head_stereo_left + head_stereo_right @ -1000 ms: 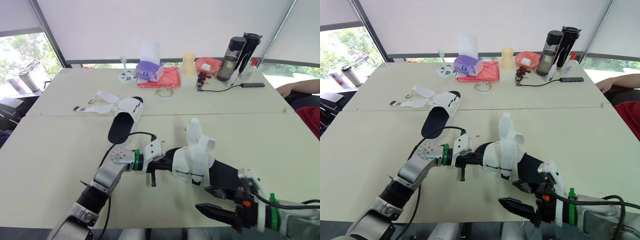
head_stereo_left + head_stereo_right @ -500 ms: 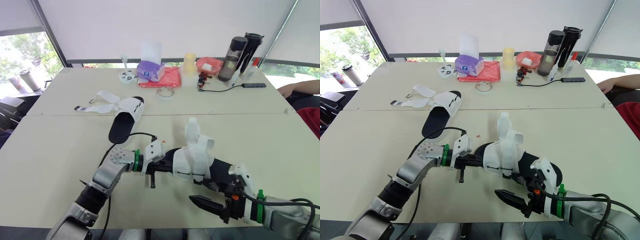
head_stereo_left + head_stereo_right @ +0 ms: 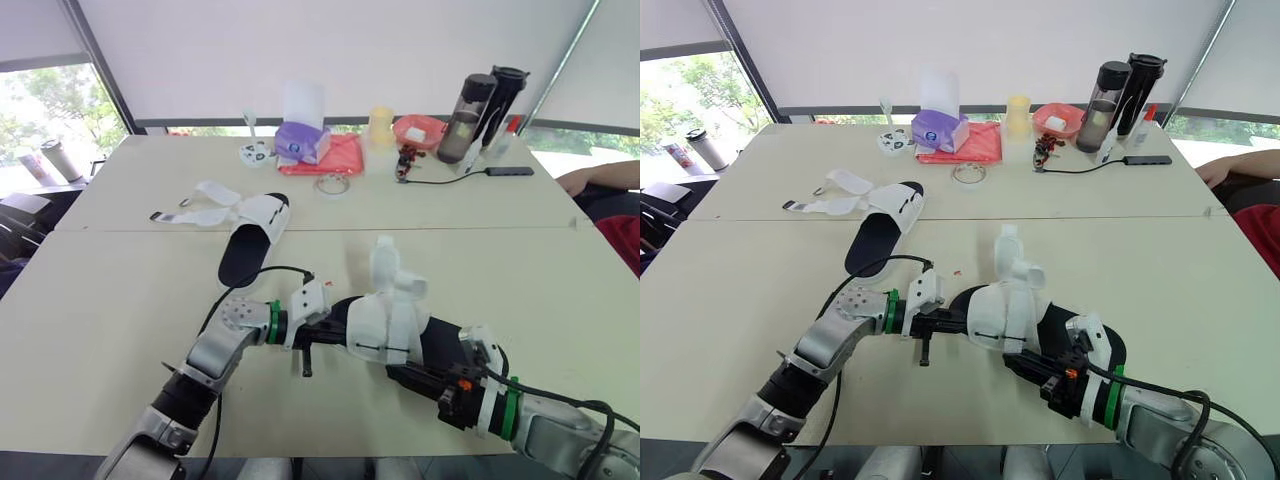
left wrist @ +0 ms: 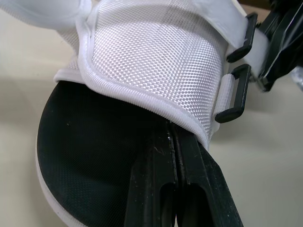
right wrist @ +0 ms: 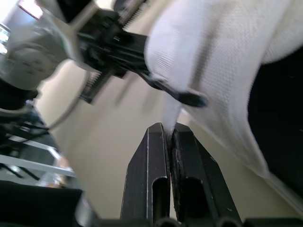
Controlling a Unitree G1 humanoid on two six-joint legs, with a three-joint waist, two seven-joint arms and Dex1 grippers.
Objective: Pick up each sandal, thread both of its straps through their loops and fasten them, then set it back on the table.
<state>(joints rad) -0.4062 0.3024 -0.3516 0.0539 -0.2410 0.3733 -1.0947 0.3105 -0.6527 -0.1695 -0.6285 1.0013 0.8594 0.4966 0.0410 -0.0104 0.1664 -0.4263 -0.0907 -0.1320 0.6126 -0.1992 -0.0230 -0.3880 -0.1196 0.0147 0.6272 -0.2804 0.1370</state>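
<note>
Along the near edge of the cream worktop (image 3: 110,300), the right gripper (image 3: 396,372) is reaching in from the near right corner. Its fingers (image 5: 156,156) are pressing together on a thin white strap (image 5: 171,116) hanging under a black plastic loop (image 5: 188,98). Just beyond it, near the middle of the near half, a black-soled sandal with a white mesh upper (image 3: 388,318) is lying with one strap end sticking up. The left gripper (image 3: 325,328) is meeting the sandal's toe end from the left. Its fingers (image 4: 156,165) are closing tightly at the rim of the mesh upper, over the black footbed. Further toward the left edge, a second black-and-white sandal (image 3: 250,238) is lying flat, its straps spreading open. Along the far edge are standing a purple tissue box (image 3: 299,141), a yellow cup (image 3: 378,126) and two dark bottles (image 3: 468,105).
</note>
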